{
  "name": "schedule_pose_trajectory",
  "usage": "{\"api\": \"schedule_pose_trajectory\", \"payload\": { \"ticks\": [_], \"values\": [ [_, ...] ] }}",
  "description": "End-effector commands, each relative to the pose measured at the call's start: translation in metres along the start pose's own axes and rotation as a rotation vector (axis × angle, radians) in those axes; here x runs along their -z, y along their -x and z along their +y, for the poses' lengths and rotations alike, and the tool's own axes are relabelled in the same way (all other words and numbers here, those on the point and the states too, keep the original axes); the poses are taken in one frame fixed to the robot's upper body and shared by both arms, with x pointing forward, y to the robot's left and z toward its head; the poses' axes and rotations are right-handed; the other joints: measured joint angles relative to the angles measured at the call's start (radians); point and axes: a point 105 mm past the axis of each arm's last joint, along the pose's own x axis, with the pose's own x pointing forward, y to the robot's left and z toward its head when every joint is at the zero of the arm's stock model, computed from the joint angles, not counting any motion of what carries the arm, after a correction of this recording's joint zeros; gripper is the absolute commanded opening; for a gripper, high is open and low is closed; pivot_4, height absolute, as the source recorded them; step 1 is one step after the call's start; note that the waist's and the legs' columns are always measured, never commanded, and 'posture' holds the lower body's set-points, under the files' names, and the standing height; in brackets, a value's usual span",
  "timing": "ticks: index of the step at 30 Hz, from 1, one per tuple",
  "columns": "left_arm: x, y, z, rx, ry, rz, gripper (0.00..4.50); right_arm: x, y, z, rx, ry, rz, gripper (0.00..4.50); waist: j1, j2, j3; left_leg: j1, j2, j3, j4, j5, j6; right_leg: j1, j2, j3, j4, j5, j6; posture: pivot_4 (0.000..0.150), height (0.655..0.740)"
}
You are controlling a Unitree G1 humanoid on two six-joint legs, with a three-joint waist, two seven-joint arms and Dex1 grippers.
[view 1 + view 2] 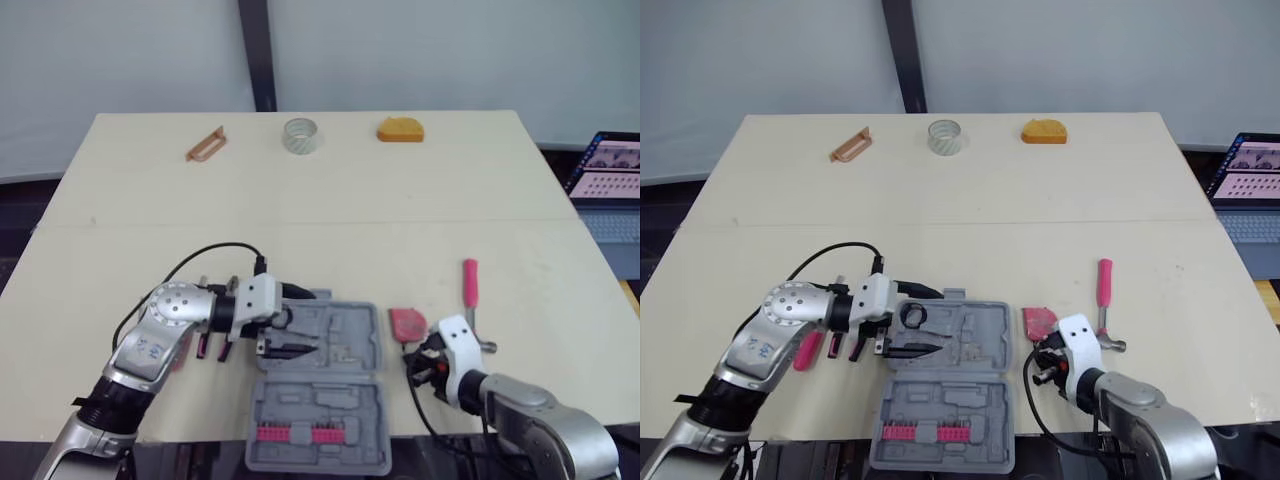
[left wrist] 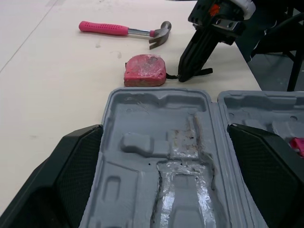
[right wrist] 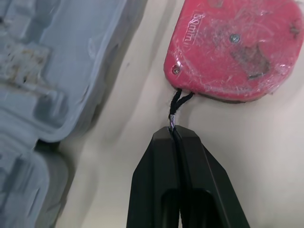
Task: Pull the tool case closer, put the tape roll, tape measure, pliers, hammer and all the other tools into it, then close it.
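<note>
At lower left of centre, the left gripper [image 1: 295, 322] hangs splayed and empty over the upper tray of the open grey plastic tool case [image 1: 350, 340]. The case lies at bottom centre of the cream worktop [image 1: 330, 200], its near end seemingly a little past the front edge. Just right of the case lies the red tape measure [image 1: 407, 323], and the right gripper [image 3: 174, 133] is pinched on only its thin black cord [image 3: 178, 102]. Lifted so, the tape measure may swing, slip free, snag the case rim, or strike the left gripper over the tray.
</note>
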Motion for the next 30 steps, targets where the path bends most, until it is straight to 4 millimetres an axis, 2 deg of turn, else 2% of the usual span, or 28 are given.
{"api": "schedule_pose_trajectory", "payload": {
  "ticks": [1, 6, 17, 24, 29, 30],
  "values": [
    [-0.005, 0.0, -0.009, 0.045, -0.028, 0.002, 4.5, 0.012, 0.007, 0.012, -0.056, -0.029, 0.043, 0.08, 0.0, 0.0, 0.0, 0.0, 0.0, 0.0, 0.0, 0.0, 0.0, 0.0, 0.0, 0.0, 0.0, 0.0, 0.0, 0.15, 0.74],
    [-0.001, 0.001, -0.021, 0.099, -0.006, 0.028, 4.5, 0.021, 0.014, 0.016, -0.075, -0.048, 0.07, 0.08, 0.0, 0.0, 0.0, 0.0, 0.0, 0.0, 0.0, 0.0, 0.0, 0.0, 0.0, 0.0, 0.0, 0.0, 0.0, 0.15, 0.74],
    [0.001, 0.004, -0.03, 0.136, 0.001, 0.052, 4.5, 0.043, 0.033, 0.025, -0.12, -0.08, 0.144, 0.08, 0.02, 0.0, 0.0, 0.0, 0.0, 0.0, 0.0, 0.0, 0.0, 0.0, 0.0, 0.0, 0.0, 0.0, 0.0, 0.15, 0.74],
    [0.002, 0.005, -0.033, 0.143, 0.003, 0.056, 4.5, 0.044, 0.032, 0.03, -0.141, -0.088, 0.141, 0.08, 0.02, 0.0, 0.0, 0.0, 0.0, 0.0, 0.0, 0.0, 0.0, 0.0, 0.0, 0.0, 0.0, 0.0, 0.0, 0.15, 0.74],
    [0.001, 0.004, -0.032, 0.138, -0.003, 0.053, 4.5, 0.038, 0.033, 0.026, -0.156, -0.053, 0.134, 0.08, 0.021, 0.0, 0.0, 0.0, 0.0, 0.0, 0.0, 0.0, 0.0, 0.0, 0.0, 0.0, 0.0, 0.0, 0.0, 0.15, 0.74],
    [0.001, 0.004, -0.032, 0.136, -0.004, 0.051, 4.5, 0.036, 0.035, 0.025, -0.168, -0.045, 0.138, 0.3, 0.021, 0.0, 0.0, 0.0, 0.0, 0.0, 0.0, 0.0, 0.0, 0.0, 0.0, 0.0, 0.0, 0.0, 0.0, 0.15, 0.74]
  ]
}}
